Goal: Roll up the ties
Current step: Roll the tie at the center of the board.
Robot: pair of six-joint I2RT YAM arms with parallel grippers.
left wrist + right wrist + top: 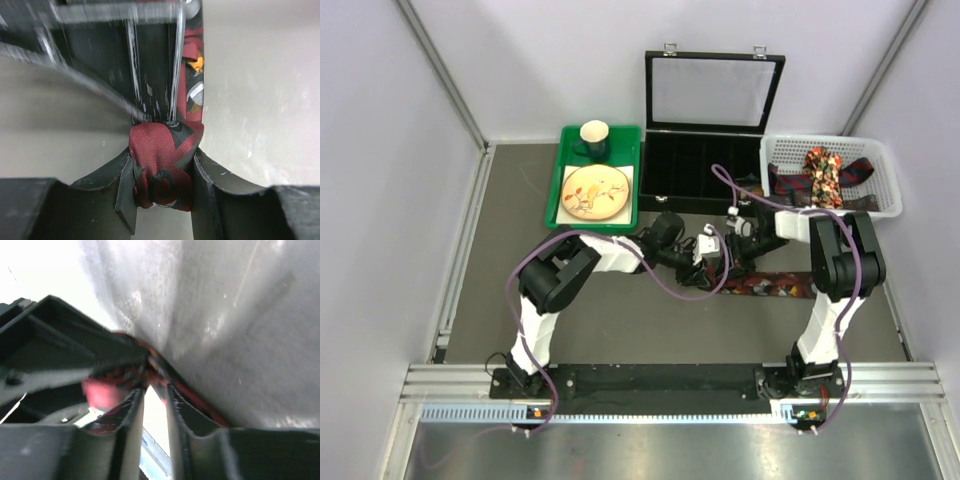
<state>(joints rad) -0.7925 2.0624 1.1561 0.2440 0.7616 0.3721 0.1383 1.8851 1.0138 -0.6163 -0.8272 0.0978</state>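
Your left gripper (162,167) clamps rolled end of maroon tie (161,142); right gripper (155,390) jaws: cannot tell.

The left gripper (706,278) and right gripper (738,245) are crowding each other at mid-table, sitting just beside one another, with looping cables (660,282) hanging low around them and narrowing the way in. Just behind, the black box (705,185) with its raised lid (713,90) is walling off the far side. The green tray (563,200) carrying a cup (594,138) and plate (595,192) and the white basket (885,190) are flanking it. The tie (775,286) is lying across the table (490,300) toward the right arm (840,262). Bare table is stretching to the left and along the near edge, giving room to pass
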